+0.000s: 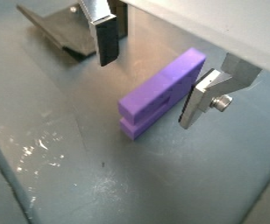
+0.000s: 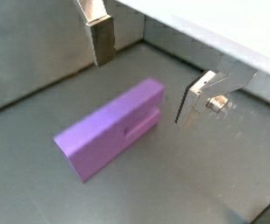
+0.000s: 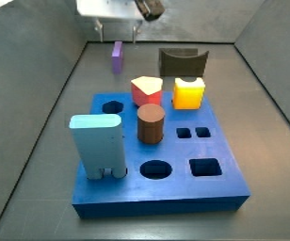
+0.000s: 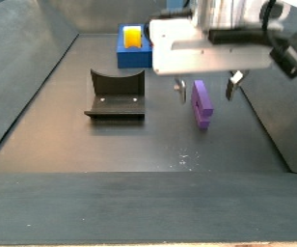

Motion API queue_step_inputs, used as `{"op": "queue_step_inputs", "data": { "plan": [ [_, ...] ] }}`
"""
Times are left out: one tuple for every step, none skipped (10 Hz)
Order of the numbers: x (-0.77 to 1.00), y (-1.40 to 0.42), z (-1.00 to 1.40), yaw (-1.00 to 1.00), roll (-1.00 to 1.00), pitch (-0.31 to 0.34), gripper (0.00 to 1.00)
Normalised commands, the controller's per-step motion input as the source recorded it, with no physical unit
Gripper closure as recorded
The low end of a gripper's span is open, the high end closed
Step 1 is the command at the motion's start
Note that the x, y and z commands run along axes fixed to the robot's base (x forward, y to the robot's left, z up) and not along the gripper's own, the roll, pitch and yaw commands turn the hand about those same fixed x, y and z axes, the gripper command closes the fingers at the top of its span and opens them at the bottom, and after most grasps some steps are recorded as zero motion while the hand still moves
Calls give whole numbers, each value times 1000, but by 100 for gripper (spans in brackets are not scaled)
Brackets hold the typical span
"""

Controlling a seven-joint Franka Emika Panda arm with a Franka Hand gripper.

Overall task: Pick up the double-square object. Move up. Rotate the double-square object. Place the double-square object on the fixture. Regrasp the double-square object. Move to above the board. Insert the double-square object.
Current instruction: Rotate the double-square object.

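Jaws of the gripper (image 1: 152, 79) are spread wide around the double-square object (image 1: 161, 92), untouched, lying on the floor. The fixture (image 4: 115, 95) is seen at nine o'clock of it, the board (image 3: 160, 151) farther off.

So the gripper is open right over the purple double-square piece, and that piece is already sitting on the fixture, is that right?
Not quite. The gripper is open over the double-square object, but the piece lies on the grey floor, not on the fixture. A side view shows the fixture standing apart beside it with nothing on it; in a wrist view the piece rests on its edge on the floor between the fingers.
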Motion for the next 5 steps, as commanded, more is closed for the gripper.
{"op": "queue_step_inputs", "data": {
  "plan": [
    [-27,-8,945,-12,-26,51,0],
    [-25,-8,746,-15,-32,48,0],
    [-23,-8,644,-16,-35,47,0],
    [-21,-7,443,-17,-41,50,0],
    [0,0,0,1000,0,0,0]
  ]
}}
